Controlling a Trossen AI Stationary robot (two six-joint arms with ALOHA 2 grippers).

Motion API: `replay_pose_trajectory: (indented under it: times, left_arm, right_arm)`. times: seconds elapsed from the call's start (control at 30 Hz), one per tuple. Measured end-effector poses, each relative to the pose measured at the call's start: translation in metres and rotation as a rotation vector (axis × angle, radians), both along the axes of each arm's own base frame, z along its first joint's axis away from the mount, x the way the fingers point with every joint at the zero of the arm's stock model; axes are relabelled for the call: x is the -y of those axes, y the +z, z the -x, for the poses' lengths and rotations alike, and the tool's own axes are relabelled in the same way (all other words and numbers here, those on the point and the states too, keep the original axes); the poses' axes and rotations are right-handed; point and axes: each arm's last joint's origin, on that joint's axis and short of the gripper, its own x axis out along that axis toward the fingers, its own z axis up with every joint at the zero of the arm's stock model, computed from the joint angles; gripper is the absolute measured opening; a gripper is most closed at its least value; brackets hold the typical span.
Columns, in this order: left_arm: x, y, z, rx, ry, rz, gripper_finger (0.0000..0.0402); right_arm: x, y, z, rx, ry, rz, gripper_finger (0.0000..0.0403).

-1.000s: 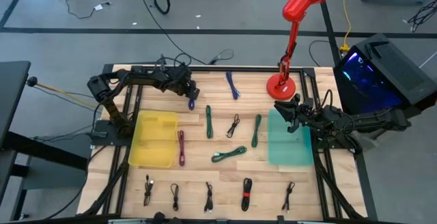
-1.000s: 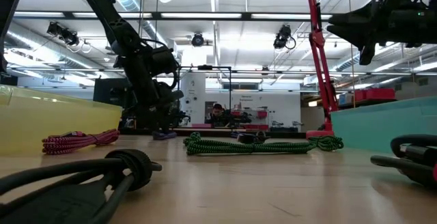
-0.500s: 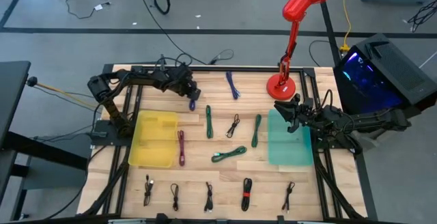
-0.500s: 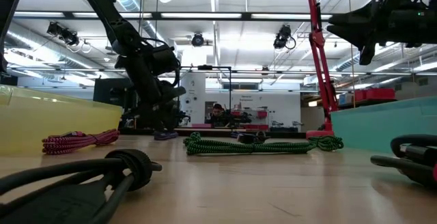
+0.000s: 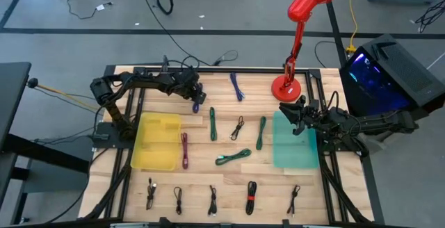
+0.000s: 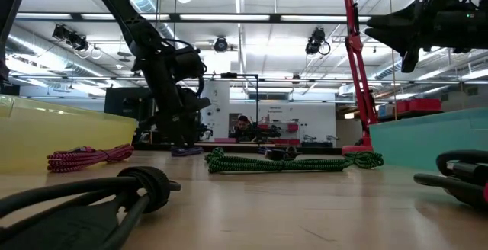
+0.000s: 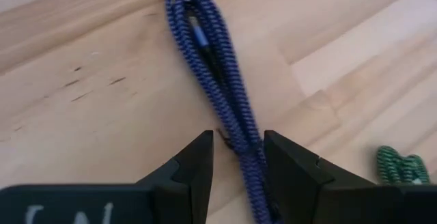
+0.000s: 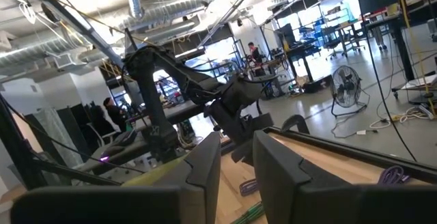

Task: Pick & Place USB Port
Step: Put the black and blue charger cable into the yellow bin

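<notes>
Now the left tool (image 7: pixel 237 157) is at the grasping step, fingers narrowly apart astride the blue USB cable (image 7: pixel 217 67) lying on the worktop (image 7: pixel 82 108); next, closing and lifting. Right tool (image 5: pixel 297 115) waits, slightly parted.

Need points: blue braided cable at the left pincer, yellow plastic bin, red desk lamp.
Blue braided cable (image 7: pixel 217 67): left wrist view, middle of the folded bundle.
Yellow plastic bin (image 5: pixel 157 160): high view, bare floor near its front rim.
Red desk lamp (image 5: pixel 286 87): high view, round base.
</notes>
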Motion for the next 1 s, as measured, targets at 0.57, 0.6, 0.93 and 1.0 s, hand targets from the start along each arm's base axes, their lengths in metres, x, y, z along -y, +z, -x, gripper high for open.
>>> replay_pose_trajectory:
  times: [0.57, 0.6, 0.93, 1.0]
  left_arm:
    - [0.01, -0.025, -0.012, -0.096, -0.054, -0.009, 0.0132]
    - [0.01, -0.025, -0.011, -0.102, -0.054, -0.014, 0.0124]
    - [0.008, -0.011, -0.009, -0.077, -0.079, -0.04, 0.0023]
    - [0.01, -0.003, -0.006, -0.106, -0.102, -0.028, 0.0023]
  right_arm:
    - [0.0, 0.0, 0.0, -0.004, -0.001, 0.0, 0.0091]
    - [0.0, 0.0, 0.0, -0.004, -0.001, 0.0, 0.0091]
    - [0.0, -0.001, 0.0, -0.01, -0.002, 0.006, 0.0091]
    - [0.0, -0.001, -0.001, -0.015, -0.002, 0.006, 0.0091]
